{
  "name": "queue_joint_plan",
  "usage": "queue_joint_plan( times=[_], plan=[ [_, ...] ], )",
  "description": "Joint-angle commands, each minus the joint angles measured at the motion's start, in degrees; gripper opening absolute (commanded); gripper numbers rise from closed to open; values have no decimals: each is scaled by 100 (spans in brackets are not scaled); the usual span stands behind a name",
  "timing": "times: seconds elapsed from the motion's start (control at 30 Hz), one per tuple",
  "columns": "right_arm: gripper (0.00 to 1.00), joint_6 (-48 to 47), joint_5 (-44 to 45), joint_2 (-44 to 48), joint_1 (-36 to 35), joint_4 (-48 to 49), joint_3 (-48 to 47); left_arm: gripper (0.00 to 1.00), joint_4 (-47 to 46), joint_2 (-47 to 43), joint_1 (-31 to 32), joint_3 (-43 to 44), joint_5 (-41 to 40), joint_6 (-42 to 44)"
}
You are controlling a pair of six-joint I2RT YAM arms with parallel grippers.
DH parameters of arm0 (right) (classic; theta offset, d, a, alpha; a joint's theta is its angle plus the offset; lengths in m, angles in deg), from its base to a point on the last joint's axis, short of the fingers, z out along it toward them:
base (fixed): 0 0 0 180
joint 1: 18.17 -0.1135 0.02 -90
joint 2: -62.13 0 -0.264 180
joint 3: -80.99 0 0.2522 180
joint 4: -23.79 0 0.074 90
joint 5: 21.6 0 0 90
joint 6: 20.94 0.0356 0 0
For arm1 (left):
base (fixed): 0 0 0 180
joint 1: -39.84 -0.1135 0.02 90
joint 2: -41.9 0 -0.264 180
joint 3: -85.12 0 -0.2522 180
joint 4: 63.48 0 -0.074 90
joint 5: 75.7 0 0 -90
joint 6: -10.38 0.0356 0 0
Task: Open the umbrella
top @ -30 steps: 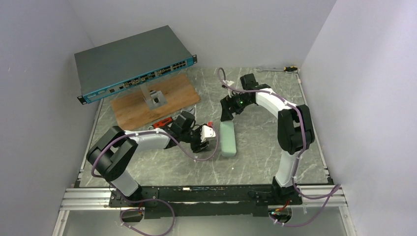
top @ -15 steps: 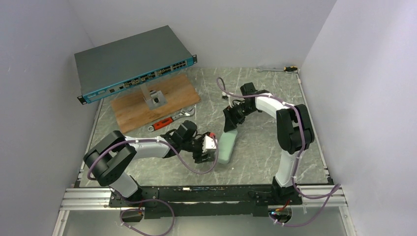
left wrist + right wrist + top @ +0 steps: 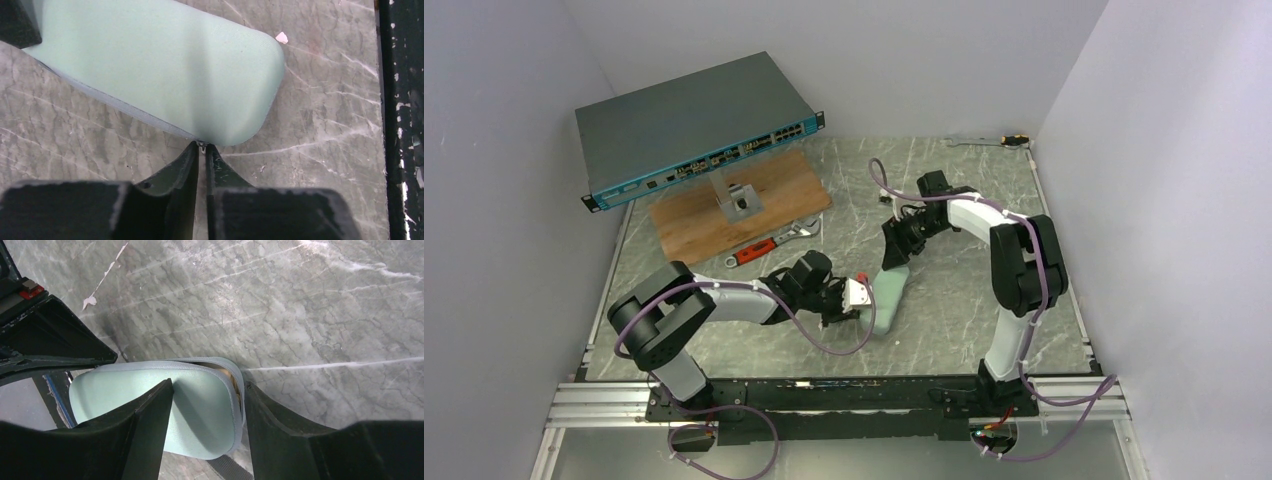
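A pale mint sleeve (image 3: 887, 290) lies mid-table, its far end raised. The umbrella is almost wholly hidden inside it; only a tan sliver (image 3: 231, 374) shows in the gap at the sleeve's edge. My left gripper (image 3: 864, 297) is at the sleeve's near end (image 3: 160, 65), shut on a small metal zipper pull (image 3: 202, 146) at the rounded corner. My right gripper (image 3: 894, 258) holds the far end (image 3: 200, 410): one finger (image 3: 150, 415) lies on the mint face, the other (image 3: 270, 415) presses the grey edge.
A grey network switch (image 3: 694, 125) stands on a bracket (image 3: 739, 198) over a wooden board (image 3: 724, 205) at the back left. A red-handled wrench (image 3: 769, 243) lies just behind my left arm. A screwdriver (image 3: 994, 142) lies at the back right, by the wall.
My left jaws have closed from part open onto the zipper pull. My right jaws have narrowed around the sleeve's far end. The sleeve has swung, its near end now further left.
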Motion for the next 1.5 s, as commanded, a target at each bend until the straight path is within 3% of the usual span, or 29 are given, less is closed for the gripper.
queue_joint_plan(
  times=[0.0,0.1,0.33,0.6,0.7,0.83,0.9,1.0,1.27,1.47],
  plan=[
    [54,-261,264,178,123,26,175,11,-316,-19,38,-8,-20,-251],
    [50,-264,300,188,174,21,203,0,-330,-44,37,-5,7,-339],
    [37,-239,452,228,659,-68,296,0,192,-342,45,-171,338,38],
    [33,-1182,516,753,1132,-781,1004,0,617,-575,9,-214,571,67],
    [39,-1678,245,1045,1154,-1305,1156,0,608,-482,-103,-54,589,-137],
    [57,-2621,-192,1504,1173,-2136,1141,0,768,-134,-512,445,731,-547],
    [70,-2821,-144,1626,1168,-2262,1089,0,824,6,-695,690,782,-575],
    [75,-2912,-19,1692,1183,-2180,902,0,1025,133,-812,973,869,-286],
    [94,-1935,-521,1228,765,-1441,107,0,1249,277,-825,1241,967,467],
    [92,-1301,-813,776,55,-838,260,0,1321,391,-828,1355,978,553]
  ],
)
